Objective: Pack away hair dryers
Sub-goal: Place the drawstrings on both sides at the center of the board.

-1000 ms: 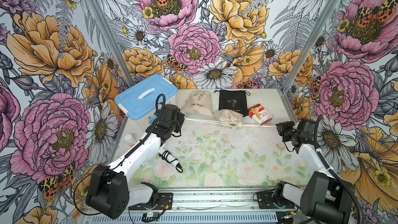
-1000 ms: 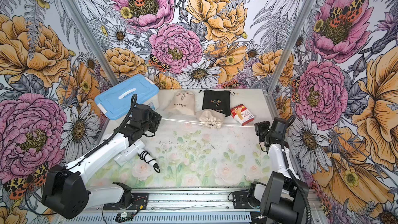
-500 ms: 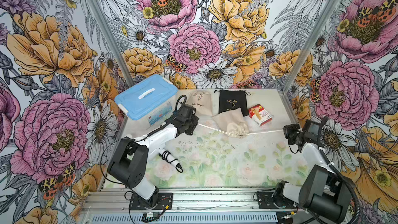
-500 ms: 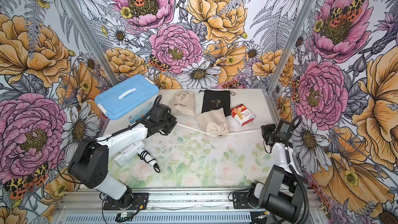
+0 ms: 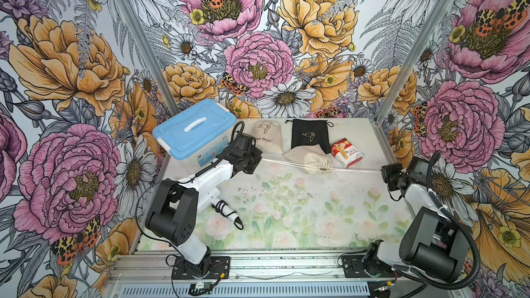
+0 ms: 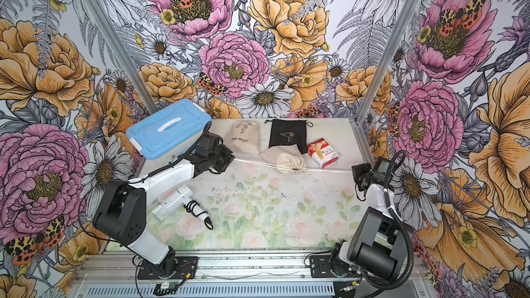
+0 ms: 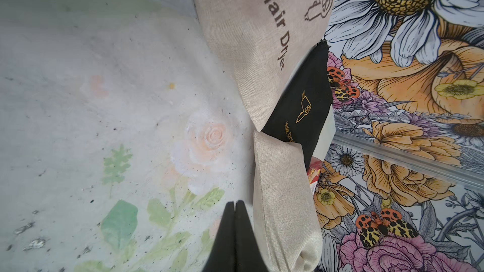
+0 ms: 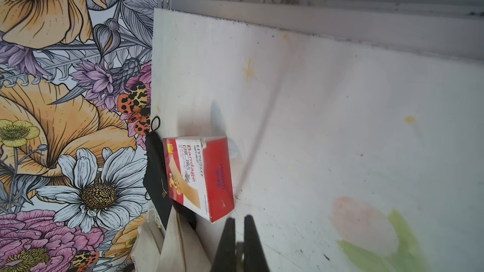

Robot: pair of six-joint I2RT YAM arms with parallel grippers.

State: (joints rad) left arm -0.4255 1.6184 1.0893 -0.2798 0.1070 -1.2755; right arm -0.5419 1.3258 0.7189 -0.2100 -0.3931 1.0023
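Note:
One white hair dryer [image 5: 207, 198] lies at the front left of the table, half under my left arm, with black cord wound round its handle [image 6: 192, 207]. A stuffed beige pouch [image 5: 314, 163] with a cinched mouth sits mid-back, and I cannot see what is inside. Its white drawstrings [image 5: 286, 163] stretch taut to both sides. My left gripper [image 5: 259, 159] is shut on the left end, and its fingertips [image 7: 235, 203] are pressed together beside the pouch [image 7: 282, 205]. My right gripper [image 5: 383, 171] is shut on the right end, its tips [image 8: 238, 218] almost touching.
A blue-lidded clear box [image 5: 195, 133] stands closed at the back left, right behind my left wrist. A flat beige pouch [image 5: 266, 137], a flat black pouch [image 5: 309, 136] and a red bandage box [image 5: 345, 153] lie along the back. Metal frame rails border the table.
My left gripper has moved right, toward the stuffed pouch, and the left arm's elbow has swung forward over the table. The right gripper has drawn slightly outward. The pouch has shifted a little right and toward the front.

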